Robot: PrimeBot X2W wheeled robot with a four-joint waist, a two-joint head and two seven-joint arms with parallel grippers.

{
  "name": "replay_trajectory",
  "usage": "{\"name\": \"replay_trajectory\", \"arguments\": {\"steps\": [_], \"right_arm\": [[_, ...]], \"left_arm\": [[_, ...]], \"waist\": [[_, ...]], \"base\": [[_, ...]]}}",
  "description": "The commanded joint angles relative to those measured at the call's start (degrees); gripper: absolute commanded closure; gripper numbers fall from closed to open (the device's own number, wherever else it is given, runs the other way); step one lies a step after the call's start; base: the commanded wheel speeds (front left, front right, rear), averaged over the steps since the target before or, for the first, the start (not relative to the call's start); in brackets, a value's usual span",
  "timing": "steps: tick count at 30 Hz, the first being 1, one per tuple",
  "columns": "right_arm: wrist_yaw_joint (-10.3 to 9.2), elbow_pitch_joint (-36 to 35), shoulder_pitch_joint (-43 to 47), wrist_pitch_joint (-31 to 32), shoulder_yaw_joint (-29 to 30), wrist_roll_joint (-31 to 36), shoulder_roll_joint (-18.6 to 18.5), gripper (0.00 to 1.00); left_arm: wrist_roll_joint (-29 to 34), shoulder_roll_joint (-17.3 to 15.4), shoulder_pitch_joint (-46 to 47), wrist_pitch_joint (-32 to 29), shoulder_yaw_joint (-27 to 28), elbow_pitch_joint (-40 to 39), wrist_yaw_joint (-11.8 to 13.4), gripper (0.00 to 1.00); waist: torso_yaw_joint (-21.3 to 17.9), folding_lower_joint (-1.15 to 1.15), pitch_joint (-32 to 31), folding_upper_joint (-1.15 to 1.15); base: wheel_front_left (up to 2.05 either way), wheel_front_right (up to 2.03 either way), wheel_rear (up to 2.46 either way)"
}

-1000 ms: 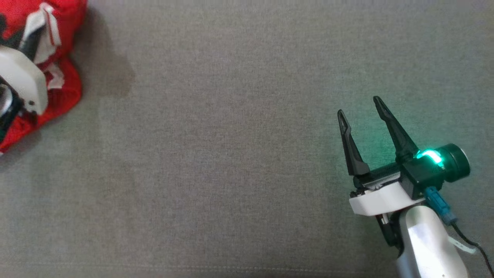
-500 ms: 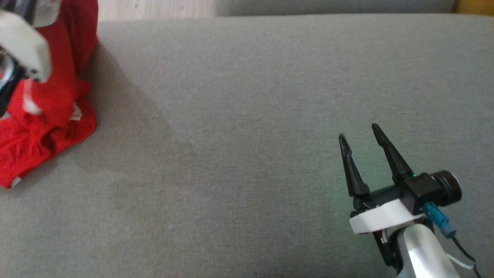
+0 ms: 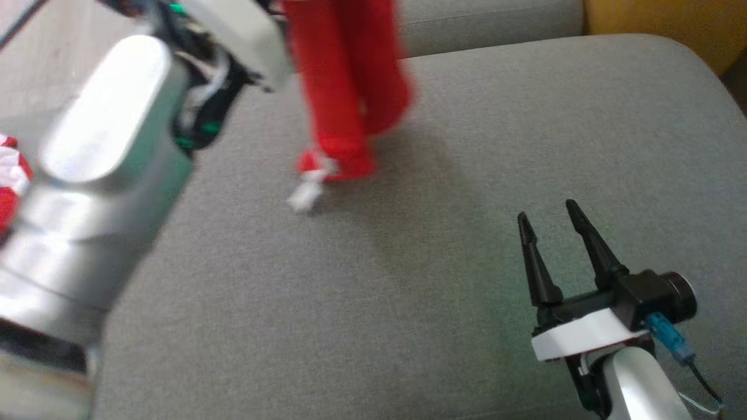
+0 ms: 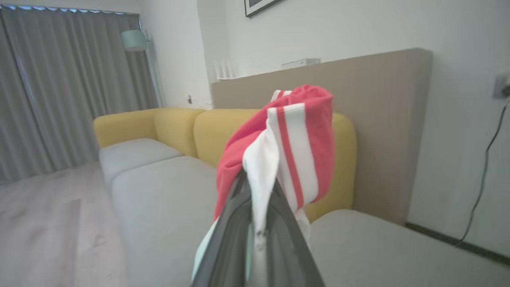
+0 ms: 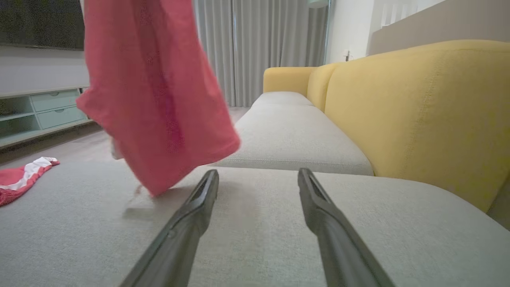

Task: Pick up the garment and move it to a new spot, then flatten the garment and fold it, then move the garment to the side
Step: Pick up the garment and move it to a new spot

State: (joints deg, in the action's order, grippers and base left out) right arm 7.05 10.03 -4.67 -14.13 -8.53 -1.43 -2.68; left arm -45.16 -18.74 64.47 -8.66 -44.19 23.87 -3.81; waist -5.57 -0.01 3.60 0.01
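Garment point(image 3: 344, 87) is hanging from the left tool point(image 4: 259, 187), pinched between its closed fingers. Its lower end is reaching down to the sofa seat cushion point(image 3: 408, 303) at back-centre; contact is unclear. Right tool point(image 3: 547, 210) is sitting right of the garment and nearer the front, low over the same cushion and well apart from the garment, with its fingers spread. In the right wrist view the backrest point(image 5: 418, 111) is rising along the cushion's right side. Another cloth point(image 5: 24, 177) is lying at the cushion's far left edge.
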Motion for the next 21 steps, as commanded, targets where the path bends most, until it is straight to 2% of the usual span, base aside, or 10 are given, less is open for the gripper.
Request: {"name": "replay_trajectory", "arguments": {"steps": [1, 4, 8, 13, 20, 21], "right_arm": [[0.44, -1.51, -0.38, -0.63, -0.67, -0.28, -0.20, 0.00], [0.44, -1.48, -0.31, -0.72, 0.14, -0.45, -0.20, 0.00], [0.44, -1.57, -0.73, -0.80, 0.59, -0.74, -0.20, 0.00], [0.44, -2.19, -1.56, -0.84, 1.00, -0.99, -0.20, 0.00], [0.44, -2.74, -2.08, -0.85, 2.13, -0.72, -0.20, 0.00], [0.44, -2.79, -2.14, -0.85, 2.28, -0.64, -0.20, 0.00]], "left_arm": [[-1.37, -0.49, 2.12, 0.06, 3.58, -1.99, 1.07, 1.00], [-4.24, 2.57, -1.40, 0.97, 4.43, -2.92, 3.03, 1.00], [-6.28, 4.16, -8.87, 3.75, 4.64, -0.48, 5.03, 1.00], [-6.68, 3.36, -18.72, 9.54, 5.10, 6.91, 7.21, 1.00], [-8.08, 3.25, -25.04, 15.37, 6.87, 15.25, 7.91, 1.00], [-8.05, 3.24, -25.39, 16.31, 7.03, 16.24, 7.80, 0.87]], "waist": [[-0.54, 0.01, 0.23, -0.01], [-0.83, 0.01, 1.06, -0.01], [-1.11, 0.01, 2.55, -0.01], [-1.34, 0.01, 5.12, -0.01], [-0.60, 0.01, 7.49, -0.01], [-0.42, 0.01, 7.63, -0.01]], "base": [[0.00, 0.00, 0.00], [0.00, 0.00, 0.00], [0.00, 0.00, 0.00], [0.00, 0.00, 0.00], [0.00, 0.00, 0.00], [0.00, 0.00, 0.00]]}}
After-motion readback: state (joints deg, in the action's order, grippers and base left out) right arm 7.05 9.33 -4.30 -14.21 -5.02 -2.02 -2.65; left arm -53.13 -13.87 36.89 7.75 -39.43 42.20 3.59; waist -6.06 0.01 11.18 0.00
